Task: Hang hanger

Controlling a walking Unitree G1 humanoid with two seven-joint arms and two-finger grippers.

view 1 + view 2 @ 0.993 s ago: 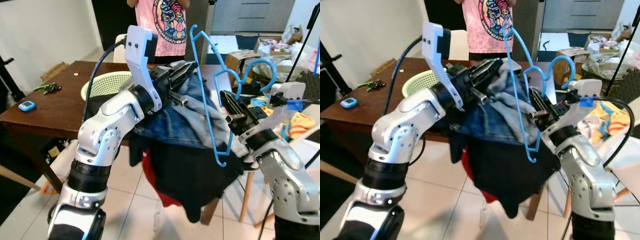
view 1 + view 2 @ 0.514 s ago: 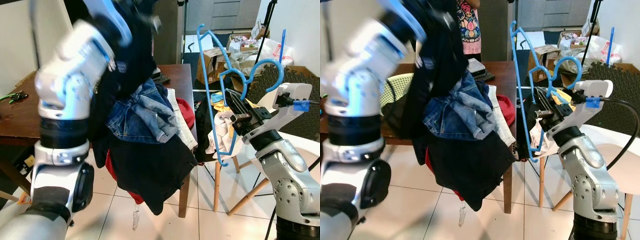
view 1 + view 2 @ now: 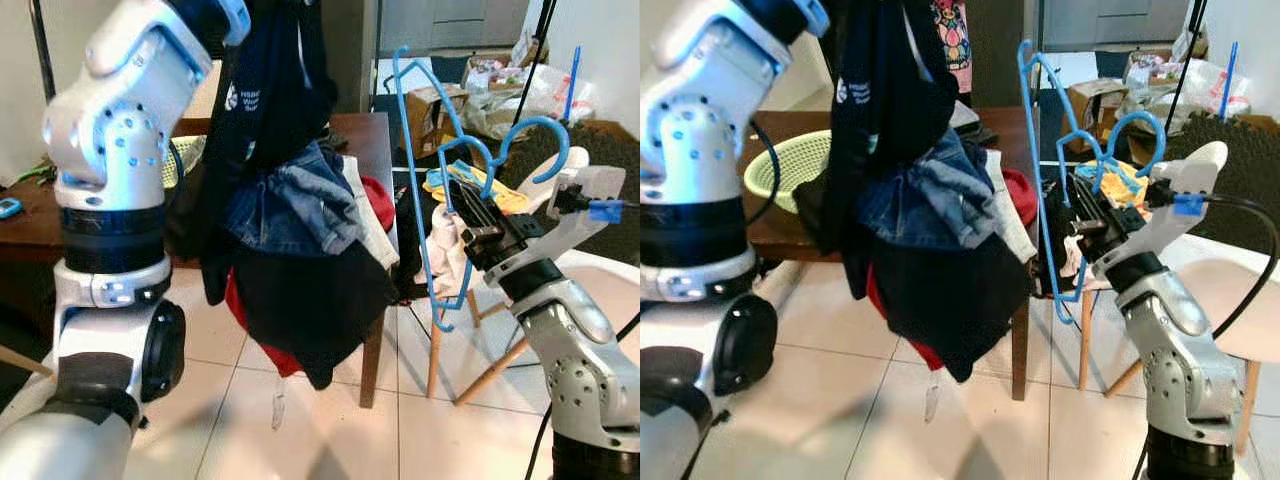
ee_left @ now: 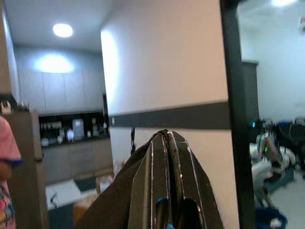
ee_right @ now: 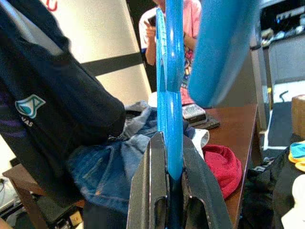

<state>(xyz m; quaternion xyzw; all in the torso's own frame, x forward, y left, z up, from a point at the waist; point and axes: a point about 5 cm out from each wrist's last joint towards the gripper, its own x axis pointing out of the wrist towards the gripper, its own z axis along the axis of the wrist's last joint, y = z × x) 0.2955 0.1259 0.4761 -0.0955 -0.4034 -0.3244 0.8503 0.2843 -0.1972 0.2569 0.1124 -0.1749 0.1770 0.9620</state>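
Note:
A light-blue plastic hanger (image 3: pixel 418 160) stands upright at the right, and my right gripper (image 3: pixel 470 218) is shut on it near the hook. In the right wrist view the hanger (image 5: pixel 170 71) rises straight out from between the fingers (image 5: pixel 152 167). My left arm (image 3: pixel 120 130) is raised high at the left. From its hand hangs a navy shirt; jeans, a black garment and a red one hang over the table's edge. The left gripper (image 4: pixel 164 138) points upward with its fingers pressed together. The hanger is to the right of the clothes, apart from them.
A brown wooden table (image 3: pixel 355 130) stands behind the shirt, with a green basket (image 3: pixel 790 165) on it. A white chair (image 3: pixel 600 270) with wooden legs is beside my right arm. Boxes and bags (image 3: pixel 500 80) crowd the far right. A person in a pink shirt (image 5: pixel 190 28) stands beyond the table.
My left arm has swung up and lifted the navy shirt off to the left of the hanger. The right gripper still holds the hanger upright. The camera has turned right.

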